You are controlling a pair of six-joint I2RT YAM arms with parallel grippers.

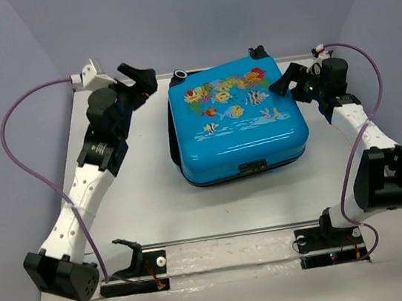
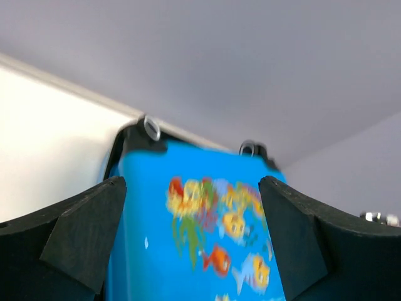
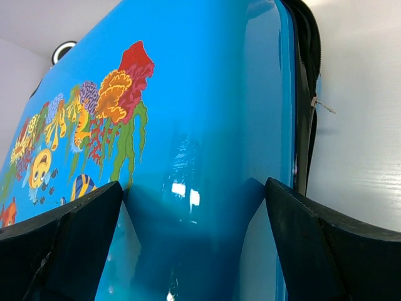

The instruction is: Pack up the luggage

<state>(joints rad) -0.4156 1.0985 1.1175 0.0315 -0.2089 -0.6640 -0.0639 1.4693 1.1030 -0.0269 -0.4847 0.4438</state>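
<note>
Luggage [image 1: 238, 119] lies flat, lid up, toward the far edge of the surface [image 1: 158, 216], wheels pointing away. It sits between the arms: the left hand [image 1: 140, 80] is off its far-left corner, the right hand [image 1: 286, 80] just beside its far-right side and nearer. Both hands gape wide, holding nothing.

The small bright-blue hard-shell suitcase [image 1: 239, 126] lies flat at the middle back of the pale flat surface [image 1: 156, 202]. The left hand [image 1: 141, 79] hangs just beside its rear left corner. The right hand [image 1: 286, 82] hangs just beside its right rear edge.
</note>
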